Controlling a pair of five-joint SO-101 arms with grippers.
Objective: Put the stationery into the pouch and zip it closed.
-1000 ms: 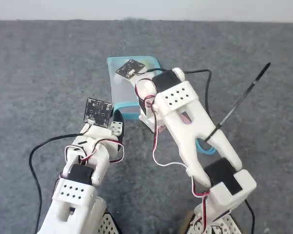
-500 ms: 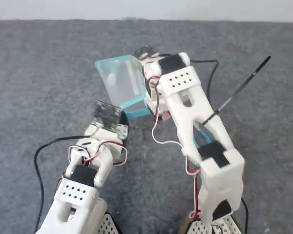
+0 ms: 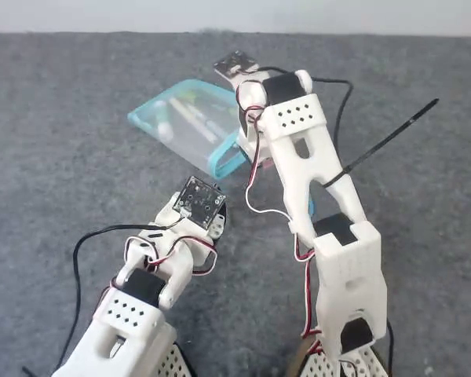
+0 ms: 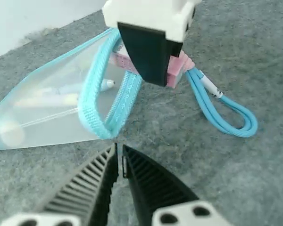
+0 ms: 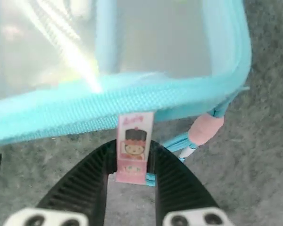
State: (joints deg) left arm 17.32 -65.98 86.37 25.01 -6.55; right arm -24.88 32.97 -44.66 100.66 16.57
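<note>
pouch (image 3: 184, 126) lay on grey bench (image 3: 63, 196), pens (image 3: 198, 119) inside | right tool (image 5: 130, 160) was clamped on pink zipper tag (image 5: 133, 146) at pouch's edge | left tool (image 4: 119, 155) was closed together, empty, just short of pouch's zipper end

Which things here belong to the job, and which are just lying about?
Job: pouch; pens inside it; zip tag, pinched in the right tool; blue cord loop on the tag; left tool, shut near the pouch's mouth.
Lying about: black cable tie on the right arm; grey mat.
</note>
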